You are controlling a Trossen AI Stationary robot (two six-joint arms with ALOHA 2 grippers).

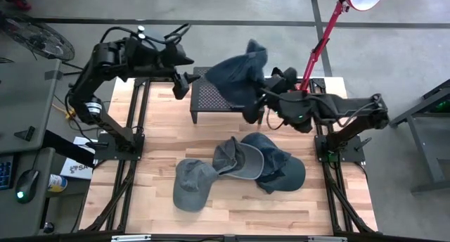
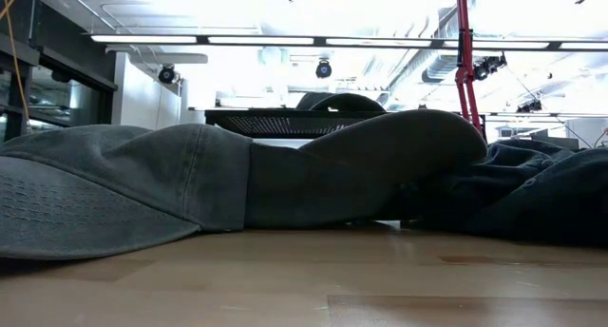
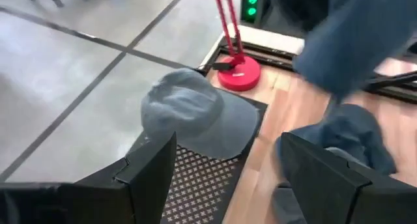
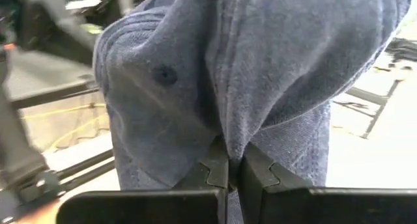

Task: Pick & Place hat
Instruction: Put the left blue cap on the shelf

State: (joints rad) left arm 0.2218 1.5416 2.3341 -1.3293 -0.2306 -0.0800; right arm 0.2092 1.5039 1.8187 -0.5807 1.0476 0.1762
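**Blue hat carried over the rack**

The right gripper (image 4: 234, 168) is clamped on the blue hat (image 1: 242, 72), which hangs above the far mesh rack (image 1: 211, 96). Lower squarely before releasing. The left gripper (image 3: 241, 178), wide open and empty, hovers just left of the rack.

Our left gripper (image 3: 221, 178) has its fingers wide apart, holding nothing. Our right gripper (image 4: 234, 168) is pinched tight on cloth.

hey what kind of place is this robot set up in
Probably an industrial lab or workshop. The low view shows an open ceiling with strip lights and exposed ducts; the high view shows a bare concrete floor around the wooden table, with a red lamp standing nearby.
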